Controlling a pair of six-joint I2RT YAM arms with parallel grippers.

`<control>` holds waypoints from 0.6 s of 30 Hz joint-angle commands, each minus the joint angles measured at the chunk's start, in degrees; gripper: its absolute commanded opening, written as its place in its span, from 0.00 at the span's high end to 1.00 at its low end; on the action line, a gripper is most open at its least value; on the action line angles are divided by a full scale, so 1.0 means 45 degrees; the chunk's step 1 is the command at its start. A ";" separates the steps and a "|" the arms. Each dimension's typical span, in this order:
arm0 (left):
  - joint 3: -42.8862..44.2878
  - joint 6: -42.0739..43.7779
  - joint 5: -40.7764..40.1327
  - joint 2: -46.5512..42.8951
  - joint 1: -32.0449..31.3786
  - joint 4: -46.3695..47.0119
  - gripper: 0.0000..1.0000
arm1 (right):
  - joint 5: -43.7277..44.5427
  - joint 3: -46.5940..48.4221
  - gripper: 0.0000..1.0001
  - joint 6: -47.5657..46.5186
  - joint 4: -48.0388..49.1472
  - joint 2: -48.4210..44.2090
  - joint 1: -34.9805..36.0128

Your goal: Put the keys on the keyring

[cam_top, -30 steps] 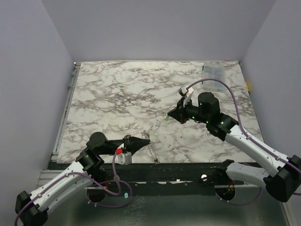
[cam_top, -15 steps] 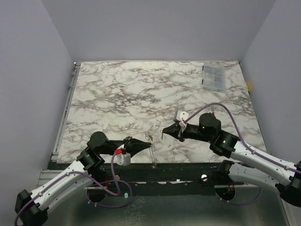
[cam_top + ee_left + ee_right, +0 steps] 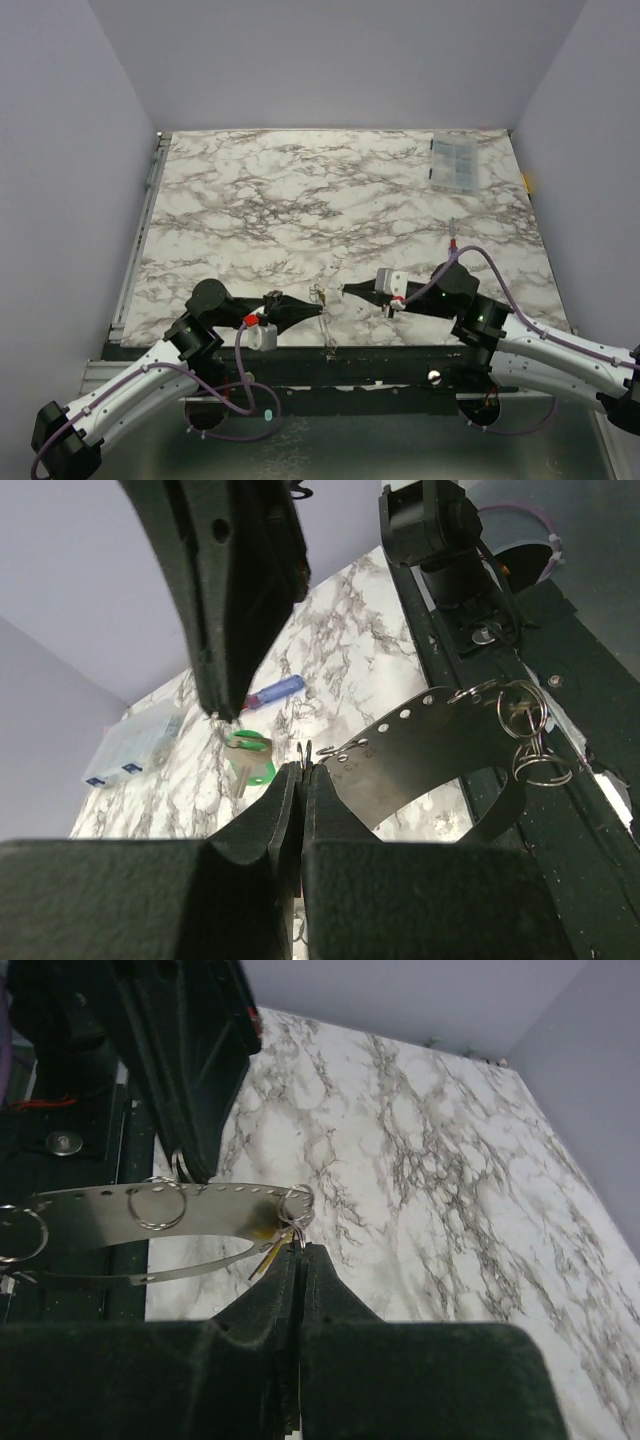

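Pinching keyring (image 3: 420, 745) in left end effector (image 3: 303, 773), green key (image 3: 250, 758) beside

I count: left gripper (image 3: 318, 307) + right gripper (image 3: 345, 290) = 2; keyring (image 3: 430, 748) x1; green key (image 3: 256, 772) + yellow key (image 3: 264, 1232) = 2 keys; clear box (image 3: 455, 165) x1; blue stick (image 3: 275, 690) x1.

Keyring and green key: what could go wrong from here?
The left gripper pinches only the thin edge of the keyring, so a push could twist it loose. The right gripper holds the green key at its very tip; it may slip and, this near the front edge of the table, drop off.
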 commanded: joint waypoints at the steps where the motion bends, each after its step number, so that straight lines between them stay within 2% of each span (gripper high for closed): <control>1: 0.0195 -0.0329 0.0453 -0.0014 0.0039 0.0720 1.00 | 0.0600 -0.0601 0.99 -0.1811 0.0774 -0.0287 0.1038; 9: 0.0166 -0.0415 0.0186 -0.0240 0.0053 0.0861 1.00 | 0.1585 -0.0865 0.99 -0.3083 0.1451 -0.0316 0.2407; 18: 0.0132 -0.0409 -0.0200 -0.0458 0.0051 0.0970 1.00 | 0.1841 -0.0633 0.99 -0.3432 0.1446 0.0161 0.2860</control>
